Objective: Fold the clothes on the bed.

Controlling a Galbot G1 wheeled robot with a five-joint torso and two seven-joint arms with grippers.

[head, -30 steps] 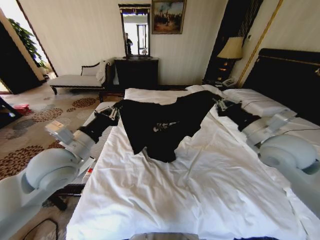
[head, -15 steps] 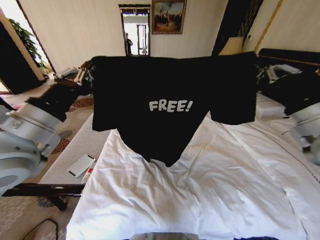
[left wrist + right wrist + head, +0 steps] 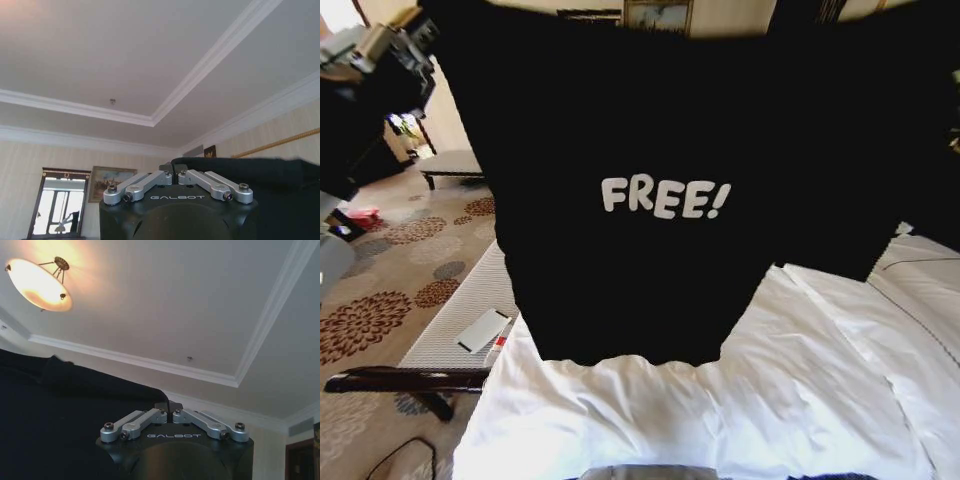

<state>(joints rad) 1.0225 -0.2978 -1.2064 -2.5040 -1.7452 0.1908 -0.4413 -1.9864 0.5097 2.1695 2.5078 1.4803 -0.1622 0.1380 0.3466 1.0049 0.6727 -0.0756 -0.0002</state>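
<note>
The black top [image 3: 660, 150] hangs spread wide in the air above the bed [image 3: 800, 400], lettering upright and facing the head camera, its long axis running side to side, its hem clear of the white sheet. The left gripper [image 3: 173, 176] pinches one upper corner, fingers together on the cloth; the right gripper [image 3: 169, 412] seems clamped likewise, though its tips are partly hidden. A bench [image 3: 455, 335] stands beside the bed's left edge, with patterned carpet [image 3: 380, 300] beyond.

White lettering "FREE!" stands on the chest of the black top [image 3: 660, 150], centre of the head view (letters read upright). "GALBOT" is printed on the left gripper [image 3: 172, 176] housing and the right gripper [image 3: 169, 412] housing, at 6 o'clock in each wrist view.
</note>
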